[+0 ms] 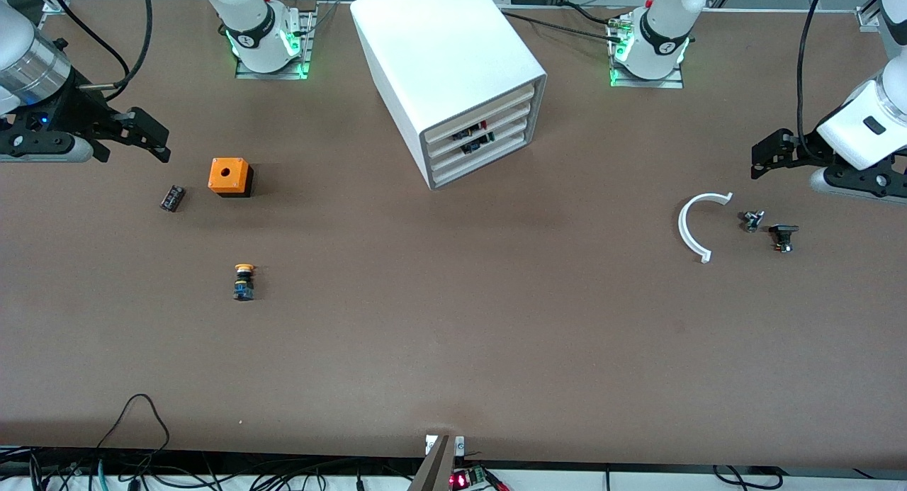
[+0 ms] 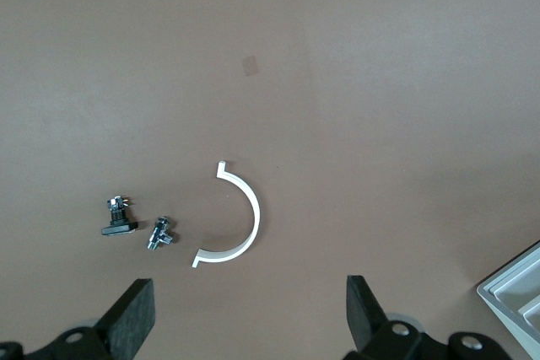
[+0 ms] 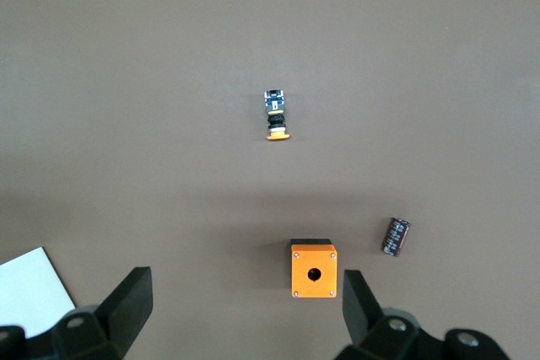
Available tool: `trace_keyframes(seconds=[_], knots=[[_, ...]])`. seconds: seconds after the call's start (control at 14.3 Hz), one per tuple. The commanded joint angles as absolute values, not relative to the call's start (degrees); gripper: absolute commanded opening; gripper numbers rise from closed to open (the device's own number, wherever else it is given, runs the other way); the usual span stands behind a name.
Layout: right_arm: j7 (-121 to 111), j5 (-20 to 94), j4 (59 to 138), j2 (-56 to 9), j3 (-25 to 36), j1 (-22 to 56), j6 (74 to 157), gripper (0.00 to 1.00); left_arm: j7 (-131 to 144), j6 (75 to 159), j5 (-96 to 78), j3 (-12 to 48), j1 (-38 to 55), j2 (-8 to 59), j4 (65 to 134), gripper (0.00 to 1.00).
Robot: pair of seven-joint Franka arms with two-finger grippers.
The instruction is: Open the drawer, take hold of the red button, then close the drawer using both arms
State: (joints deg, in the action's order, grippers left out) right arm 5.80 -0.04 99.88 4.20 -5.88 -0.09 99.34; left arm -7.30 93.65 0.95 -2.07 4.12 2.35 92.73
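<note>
The white cabinet [image 1: 453, 59] stands at the middle of the table near the arm bases, all four drawers shut. The second drawer from the top [image 1: 506, 117] shows only its cream front edge. Small dark parts and a speck of red show in the gaps. The red button itself is hidden. My right gripper [image 1: 145, 133] hangs open and empty over the table at the right arm's end, beside the orange box [image 1: 230, 176]; the right wrist view shows it [image 3: 245, 305]. My left gripper [image 1: 767, 153] hangs open and empty at the left arm's end, over bare table beside a white arc [image 1: 691, 225]; the left wrist view shows it [image 2: 249, 309].
A yellow-capped button [image 1: 244, 281] lies nearer the front camera than the orange box. A dark cylinder [image 1: 172, 198] lies beside the box. A small metal part [image 1: 752, 219] and a black part [image 1: 783, 236] lie beside the arc. Cables run along the table's front edge.
</note>
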Motion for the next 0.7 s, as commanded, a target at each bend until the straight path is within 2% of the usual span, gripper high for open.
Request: trace_keyframes(seconds=[0.0, 0.49, 0.63], knots=[[6.0, 1.0, 99.3, 4.2, -6.5, -1.1, 97.3, 1.00, -8.4, 93.2, 0.1, -2.5, 4.6, 1.6, 93.0, 1.00], [4.9, 0.4, 95.5, 1.4, -6.3, -1.0, 96.2, 1.00, -8.4, 92.9, 0.0, -2.3, 4.6, 1.6, 93.0, 1.00], [5.5, 0.4, 96.5, 1.2, -6.7, -0.5, 96.1, 1.00, -8.7, 88.3, -0.9, -2.2, 5.1, 1.9, 93.0, 1.00]])
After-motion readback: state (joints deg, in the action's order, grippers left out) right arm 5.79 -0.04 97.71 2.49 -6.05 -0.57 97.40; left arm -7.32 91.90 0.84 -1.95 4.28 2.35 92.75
